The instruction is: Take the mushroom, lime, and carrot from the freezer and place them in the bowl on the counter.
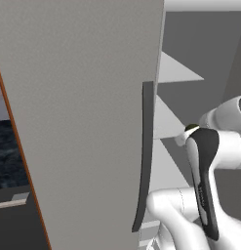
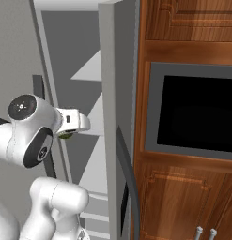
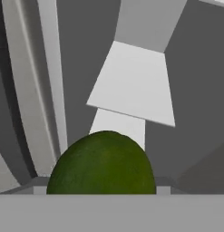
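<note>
**Mia:** What was the hand [image 1: 187,134] doing inside the freezer [image 1: 83,122]?

**Ben:** It was grasping the lime [image 3: 102,163]. The lime sat right between the tips, very close to the hand's camera. No shelf showed under it, so I think the hand was carrying it.

**Mia:** Why were the tips so wide apart, then?

**Ben:** Because the lime was fat and round. The hand could not close any more around it.

**Mia:** What did the lime look like?

**Ben:** Dark green, smooth and a bit shiny, like a little ball. From the right base view it peeked out [image 2: 65,136] under the white hand.

**Mia:** And the freezer?

**Ben:** Tall and grey. Its big flat door stood open on the left, with a long dark handle strip [image 1: 146,156] down its edge. Farther in were flat white shelves [image 3: 133,86], plain and hard.

**Mia:** Was anything beside it?

**Ben:** Brown wooden cabinets [image 2: 183,197] stood to the right, with a black glass window [image 2: 197,112] set in them.

**Mia:** So what came next?

**Ben:** I guess the lime had to come out and go to the bowl on the surface.
</note>
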